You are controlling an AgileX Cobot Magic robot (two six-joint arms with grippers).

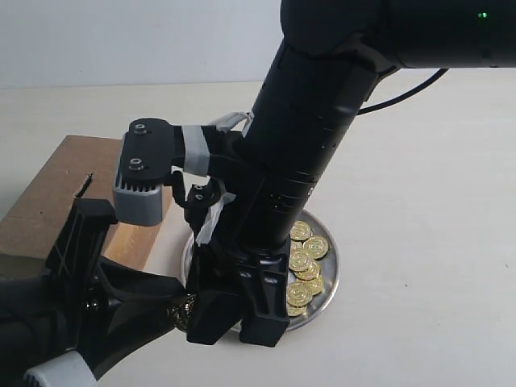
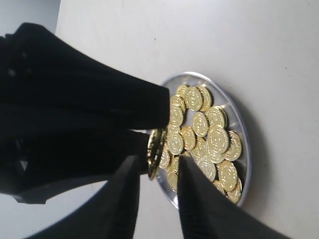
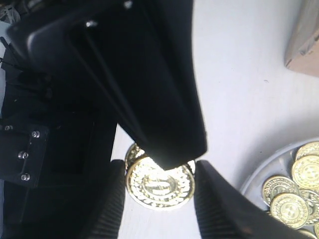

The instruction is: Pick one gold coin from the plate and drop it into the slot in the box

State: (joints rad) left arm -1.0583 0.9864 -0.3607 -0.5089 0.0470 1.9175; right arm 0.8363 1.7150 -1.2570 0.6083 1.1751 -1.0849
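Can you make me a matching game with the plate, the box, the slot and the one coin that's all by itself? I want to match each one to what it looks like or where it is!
Things:
1. plate
2. box
3. slot
4. lone coin

Descriptions:
A. plain brown cardboard
B. between black fingers, off the dish
C. shiny silver, holding a heap of gold coins
D. thin dark slit in a brown top

Pairs: 1-C, 2-A, 3-D, 4-B
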